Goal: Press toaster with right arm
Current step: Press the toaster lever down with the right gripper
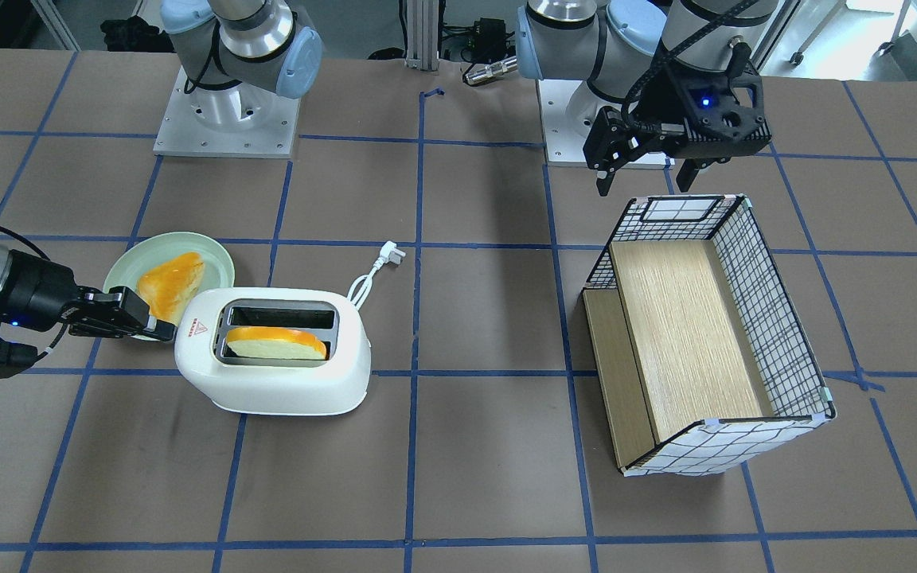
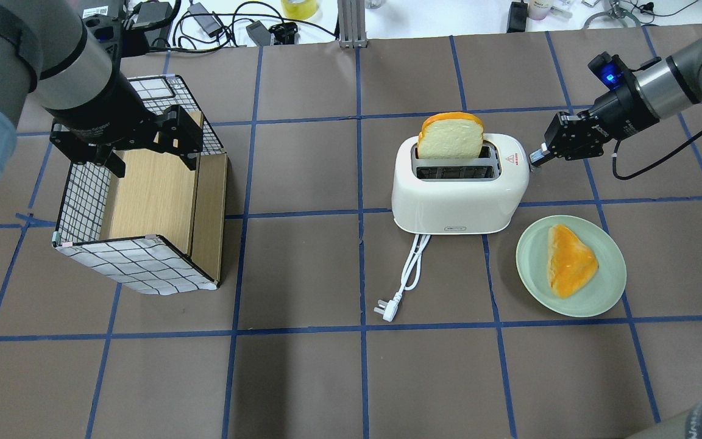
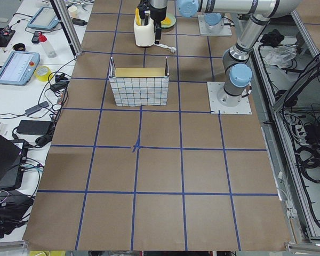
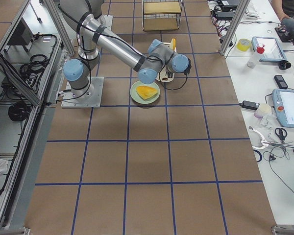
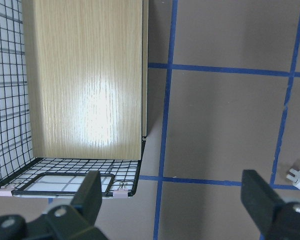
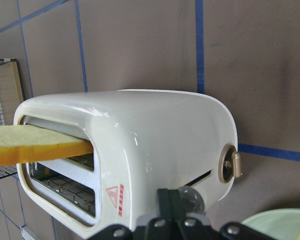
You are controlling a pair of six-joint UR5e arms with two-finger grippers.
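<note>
The white two-slot toaster (image 1: 275, 374) (image 2: 457, 195) stands on the table with a slice of bread (image 2: 450, 137) upright in one slot. My right gripper (image 1: 164, 330) (image 2: 535, 160) is shut, its tips against the toaster's end below the red triangle sticker. In the right wrist view the shut gripper (image 6: 175, 200) sits at the grey lever (image 6: 192, 197) in the end slot, beside the small knob (image 6: 230, 164). My left gripper (image 1: 649, 171) (image 2: 150, 152) (image 5: 171, 187) is open and empty, above the wire basket's far end.
A green plate (image 1: 128, 267) (image 2: 607, 292) with a second bread slice (image 2: 570, 261) lies beside the toaster, to one side of my right gripper. The toaster's white cord and plug (image 2: 387, 308) trail toward the robot. A wire basket (image 1: 777, 318) (image 2: 138, 262) with wooden panels stands at the left arm's side.
</note>
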